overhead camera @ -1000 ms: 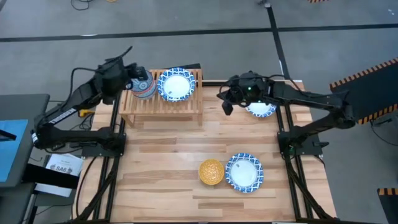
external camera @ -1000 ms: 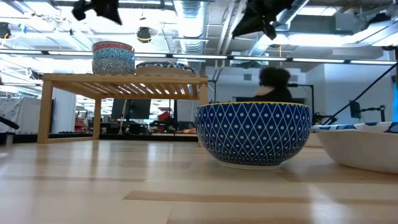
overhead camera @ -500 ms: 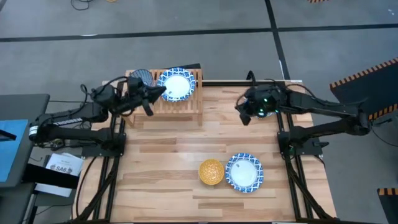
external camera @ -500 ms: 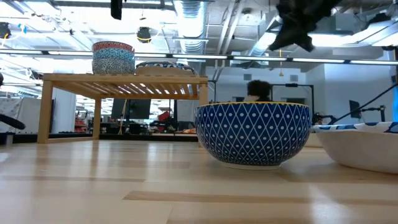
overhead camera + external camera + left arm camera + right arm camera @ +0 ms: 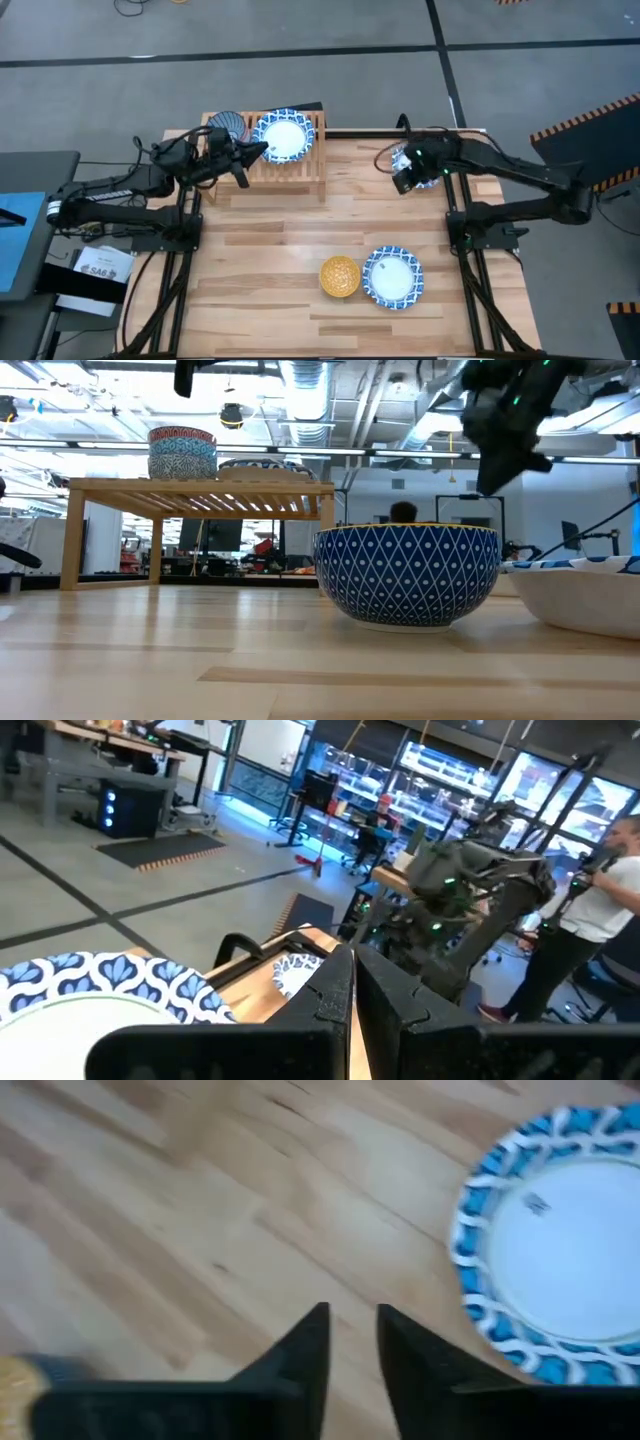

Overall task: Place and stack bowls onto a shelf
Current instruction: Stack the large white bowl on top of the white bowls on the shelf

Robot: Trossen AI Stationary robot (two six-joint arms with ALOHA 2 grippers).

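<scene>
The light-wood shelf (image 5: 262, 165) stands at the table's far left. On its slats sit a stack of small bowls (image 5: 228, 125) (image 5: 182, 452) and a wide blue-and-white bowl (image 5: 282, 137). Near the front edge rest a yellow bowl (image 5: 340, 276), blue-patterned outside (image 5: 407, 575), and another blue-and-white bowl (image 5: 393, 277). A third blue-and-white bowl (image 5: 560, 1270) lies on the table under my right arm. My left gripper (image 5: 245, 162) (image 5: 356, 988) hovers shut above the shelf's near side. My right gripper (image 5: 404, 178) (image 5: 354, 1342) hangs above the far right of the table beside that bowl, its fingers a little apart.
Bare butcher-block tabletop (image 5: 270, 240) spans the middle between the shelf and the front bowls. The shelf's right end (image 5: 318, 150) is occupied. Beyond the table are desks and racks, and a person (image 5: 600, 910) stands behind the right arm.
My left gripper has drawn back from above the small-bowl stack toward the table's near edge and a little right; the stack stays on the shelf. My right gripper has moved toward the table's right edge and come lower.
</scene>
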